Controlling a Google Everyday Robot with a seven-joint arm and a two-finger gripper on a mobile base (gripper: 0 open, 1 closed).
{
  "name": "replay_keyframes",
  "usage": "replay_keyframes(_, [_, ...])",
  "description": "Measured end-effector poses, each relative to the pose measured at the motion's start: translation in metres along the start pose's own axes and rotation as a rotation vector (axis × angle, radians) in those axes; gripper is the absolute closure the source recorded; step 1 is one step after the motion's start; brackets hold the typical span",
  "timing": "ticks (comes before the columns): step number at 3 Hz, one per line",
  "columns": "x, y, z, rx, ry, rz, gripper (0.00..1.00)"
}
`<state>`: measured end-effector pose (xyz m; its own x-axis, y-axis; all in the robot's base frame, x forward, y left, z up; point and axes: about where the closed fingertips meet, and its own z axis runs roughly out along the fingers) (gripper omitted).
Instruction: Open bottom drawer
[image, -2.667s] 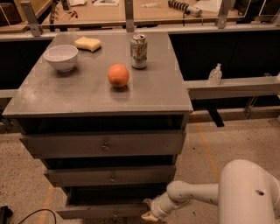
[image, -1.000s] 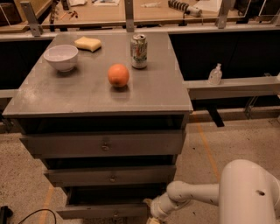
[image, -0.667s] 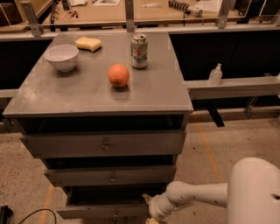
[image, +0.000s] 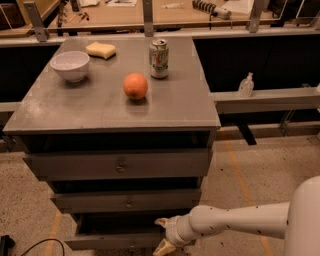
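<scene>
Grey bottom drawer (image: 114, 242); end effector (image: 161, 234) alongside

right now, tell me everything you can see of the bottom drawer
The bottom drawer is the lowest of three, with a slim, grey, metal-looking front panel and a small round knob at its centre. It sits level, its lower edge just in view. A dark opening shows between its front and the middle drawer, so it looks pulled out a little; nothing inside can be made out. The gripper is at its right end, right against it or very close.
</scene>
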<state>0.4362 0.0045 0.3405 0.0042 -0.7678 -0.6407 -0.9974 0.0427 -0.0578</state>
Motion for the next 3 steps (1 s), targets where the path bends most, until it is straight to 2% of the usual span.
replay_keyframes(1, [-0.002,0.001,0.001,-0.013,0.025,0.013,0.16])
replay_keyframes(2, [0.015,0.0,0.017,-0.042,0.074,0.04,0.0])
replay_keyframes(3, [0.035,-0.001,0.032,-0.078,0.127,0.06,0.0])
